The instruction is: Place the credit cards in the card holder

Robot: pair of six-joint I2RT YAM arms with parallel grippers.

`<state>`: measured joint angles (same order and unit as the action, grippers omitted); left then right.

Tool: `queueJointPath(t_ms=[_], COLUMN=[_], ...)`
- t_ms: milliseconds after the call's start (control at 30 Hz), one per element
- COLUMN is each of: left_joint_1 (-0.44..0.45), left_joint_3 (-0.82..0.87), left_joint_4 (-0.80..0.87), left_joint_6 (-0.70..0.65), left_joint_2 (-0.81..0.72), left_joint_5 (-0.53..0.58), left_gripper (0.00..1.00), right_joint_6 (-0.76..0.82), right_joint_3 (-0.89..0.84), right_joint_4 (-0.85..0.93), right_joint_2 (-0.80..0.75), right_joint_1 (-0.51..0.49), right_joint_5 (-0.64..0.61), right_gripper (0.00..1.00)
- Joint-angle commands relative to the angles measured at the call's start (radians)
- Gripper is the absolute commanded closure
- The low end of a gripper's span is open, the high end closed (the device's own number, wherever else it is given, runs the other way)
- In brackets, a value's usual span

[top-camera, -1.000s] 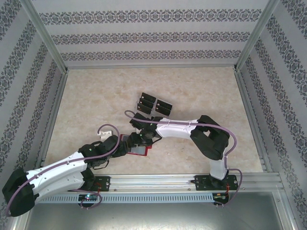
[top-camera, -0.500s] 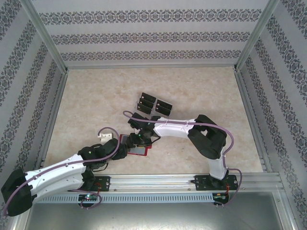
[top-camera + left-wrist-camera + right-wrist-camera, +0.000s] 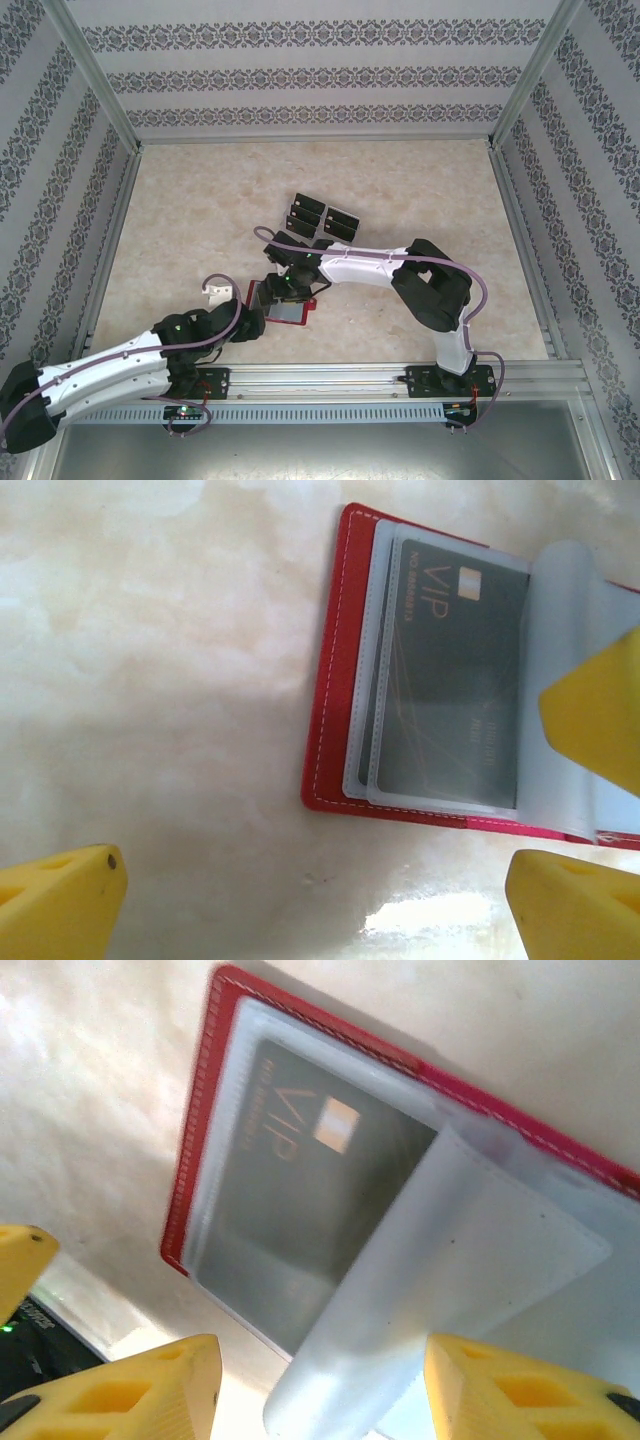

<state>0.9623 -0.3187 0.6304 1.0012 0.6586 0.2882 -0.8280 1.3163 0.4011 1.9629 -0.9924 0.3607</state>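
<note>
The card holder [image 3: 283, 308] lies open on the table, a red wallet [image 3: 330, 680] with clear sleeves. One dark card marked VIP [image 3: 450, 680] sits inside a sleeve [image 3: 290, 1180]. A loose clear sleeve flap [image 3: 450, 1290] stands up between the wide-apart fingers of my right gripper [image 3: 320, 1390], which hovers open over the wallet [image 3: 284, 288]. My left gripper [image 3: 252, 318] is open just left of the wallet's edge, with bare table between its fingers [image 3: 60, 900]. Several black credit cards [image 3: 322, 218] lie together farther back on the table.
Patterned walls and aluminium posts box in the table on three sides. A metal rail [image 3: 330, 378] runs along the near edge by the arm bases. The right gripper's yellow finger [image 3: 600, 720] reaches into the left wrist view over the wallet's right half.
My left arm has drawn back toward the near left, off the wallet's edge. The right gripper has shifted slightly left over the open wallet.
</note>
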Motion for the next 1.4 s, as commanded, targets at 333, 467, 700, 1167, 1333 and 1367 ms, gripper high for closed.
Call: queueJointPath(t_ms=[333,467,700,1167,1333,1367], left_joint_1=[0.021,0.022,0.023,0.026,0.04,0.042], left_joint_3=[0.023,0.023,0.023,0.042,0.046,0.044], left_joint_4=[0.009,0.0,0.002,-0.097,-0.121,-0.121], left_joint_6=[-0.026,-0.023,-0.024,-0.075,-0.091,-0.093], left_joint_2=[-0.013,-0.02,-0.04,-0.007,0.009,0.01], left_joint_5=[-0.047,-0.04,-0.031,-0.072,-0.084,-0.08], left_gripper=[0.08,0.08,0.08,0.08,0.08,0.08], right_joint_6=[-0.008,0.003,0.026,0.032,0.032,0.032], right_joint_3=[0.067,0.106,0.188,0.234,0.238,0.238], right_joint_4=[-0.022,0.004,0.051,0.062,0.062,0.062], right_joint_2=[0.044,0.065,0.115,0.167,0.172,0.172], right_joint_1=[0.009,0.009,0.009,0.01,0.011,0.01], right_joint_5=[0.016,0.023,0.035,0.053,0.055,0.055], right_gripper=[0.44,0.44,0.44,0.44,0.44,0.43])
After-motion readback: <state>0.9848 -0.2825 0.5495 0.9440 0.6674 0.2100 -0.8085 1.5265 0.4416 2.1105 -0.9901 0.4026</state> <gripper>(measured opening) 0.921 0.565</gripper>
